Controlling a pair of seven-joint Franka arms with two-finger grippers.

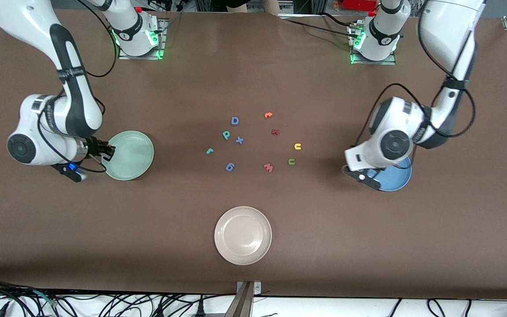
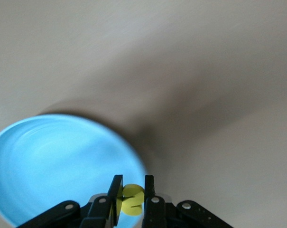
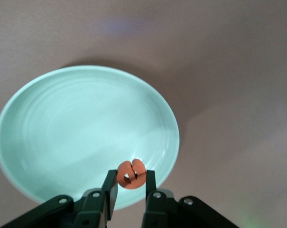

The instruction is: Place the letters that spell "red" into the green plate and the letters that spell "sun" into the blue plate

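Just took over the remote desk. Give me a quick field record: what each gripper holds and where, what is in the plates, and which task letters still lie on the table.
left gripper: shut on yellow s, over blue plate
right gripper: shut on orange e, over green plate
plate contents: no letters seen in either
red letters on table: teal r, blue d
sun letters on table: yellow u, green u-shape

High front view over whole table (image 1: 253, 273); wrist views close above green plate (image 3: 48, 123), blue plate (image 2: 43, 156).
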